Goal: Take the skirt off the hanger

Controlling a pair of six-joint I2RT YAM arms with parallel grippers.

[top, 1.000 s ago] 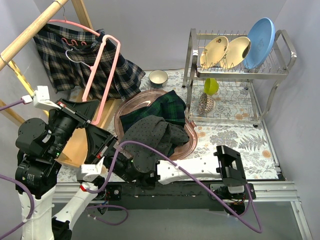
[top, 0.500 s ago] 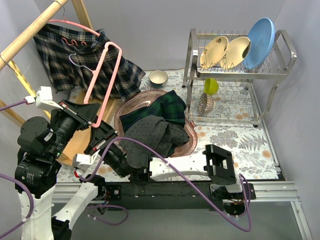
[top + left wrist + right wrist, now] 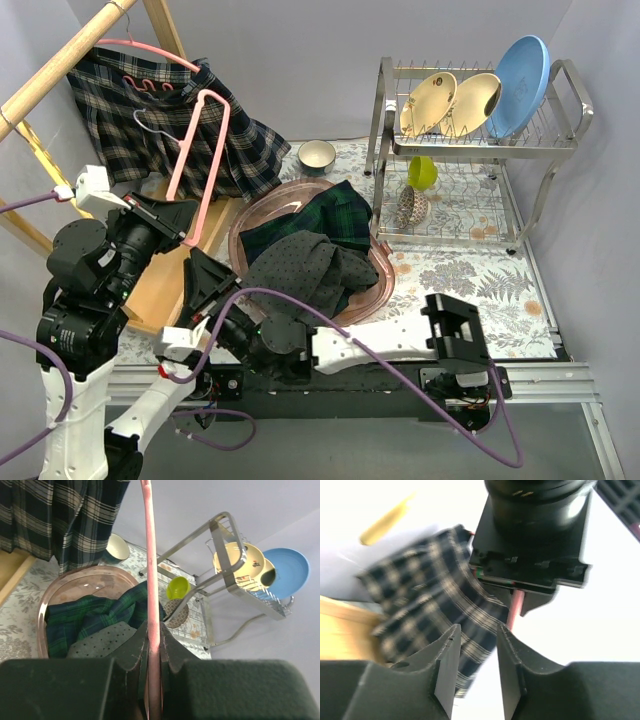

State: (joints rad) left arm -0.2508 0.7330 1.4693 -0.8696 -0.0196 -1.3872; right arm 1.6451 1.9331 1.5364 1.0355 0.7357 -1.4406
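A dark plaid skirt (image 3: 140,125) hangs at the back left under a wooden rack, and shows in the left wrist view as the skirt (image 3: 55,515). A pink hanger (image 3: 205,150) stands slanted in front of it. My left gripper (image 3: 188,222) is shut on the hanger's lower end, the pink hanger bar (image 3: 150,570) clamped between its jaws (image 3: 154,645). My right gripper (image 3: 203,272) sits just below the left one, pointing up at it, open with nothing between its jaws (image 3: 477,642). Behind that gap I see the skirt (image 3: 430,600). Whether the skirt is clipped to this hanger I cannot tell.
The wooden rack (image 3: 60,62) carries another pink hanger (image 3: 135,45). A pink basin (image 3: 238,228) holds green plaid and grey dotted cloth. A small bowl (image 3: 317,155) and a dish rack (image 3: 385,130) with plates stand to the right.
My right gripper's jaws have spread apart and it has shifted slightly under the left gripper. The hanger's top has swung a little to the left.
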